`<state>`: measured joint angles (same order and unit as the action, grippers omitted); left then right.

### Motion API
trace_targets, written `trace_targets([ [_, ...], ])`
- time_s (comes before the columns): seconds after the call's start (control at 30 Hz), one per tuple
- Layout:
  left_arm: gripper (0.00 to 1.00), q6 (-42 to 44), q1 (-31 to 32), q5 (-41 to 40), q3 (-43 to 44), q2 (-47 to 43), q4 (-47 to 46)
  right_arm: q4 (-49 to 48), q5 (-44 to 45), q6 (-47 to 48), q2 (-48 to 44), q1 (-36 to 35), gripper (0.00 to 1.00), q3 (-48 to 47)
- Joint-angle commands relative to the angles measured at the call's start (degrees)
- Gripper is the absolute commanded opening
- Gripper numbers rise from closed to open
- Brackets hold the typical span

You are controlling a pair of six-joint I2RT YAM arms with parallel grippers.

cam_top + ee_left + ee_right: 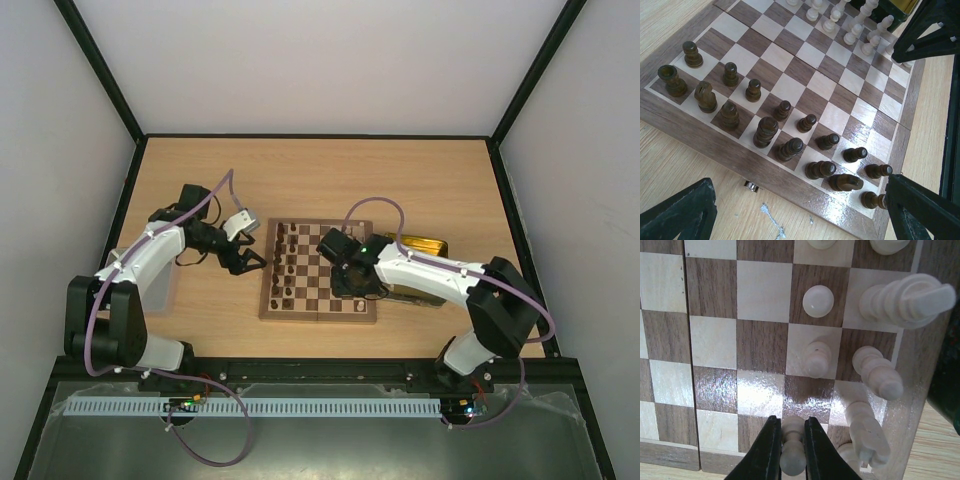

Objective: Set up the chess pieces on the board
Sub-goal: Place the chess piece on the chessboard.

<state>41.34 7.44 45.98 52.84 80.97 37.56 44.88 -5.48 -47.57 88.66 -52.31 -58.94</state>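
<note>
The board (318,312) lies mid-table, with dark pieces (285,265) in two rows on its left side. In the left wrist view the dark pieces (765,131) stand along the near rim and cream pieces (860,27) at the far side. My left gripper (244,262) is open and empty just left of the board; in its wrist view (802,212) it hangs over the table by the rim. My right gripper (352,285) is shut on a cream pawn (793,452) over the board's right side, held just above a square near several standing cream pieces (816,358).
A green tin with a shiny gold inside sits right of the board under my right arm. A small metal clasp (751,186) sits on the board's left edge. Dark frame posts and white walls ring the table.
</note>
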Motion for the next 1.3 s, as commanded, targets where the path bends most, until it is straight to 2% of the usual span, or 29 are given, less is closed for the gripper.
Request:
trace_targets([
  [0.0, 0.92, 0.5, -0.2, 1.3, 0.1, -0.5, 0.2, -0.6, 0.5, 0.8, 1.3, -0.4, 0.08, 0.5],
  [0.83, 0.92, 1.7, -0.2, 2.5, -0.6, 0.0, 0.5, -0.9, 3.0, 0.7, 5.4, -0.2, 0.08, -0.4],
  [1.0, 0.92, 1.9, -0.2, 2.6, -0.5, 0.3, 0.6, -0.7, 3.0, 1.0, 5.9, 0.1, 0.16, -1.2],
  [1.27, 0.92, 2.1, -0.2, 2.9, -0.5, 0.8, 0.6, -0.1, 3.5, 1.5, 5.8, 0.3, 0.17, -2.5],
])
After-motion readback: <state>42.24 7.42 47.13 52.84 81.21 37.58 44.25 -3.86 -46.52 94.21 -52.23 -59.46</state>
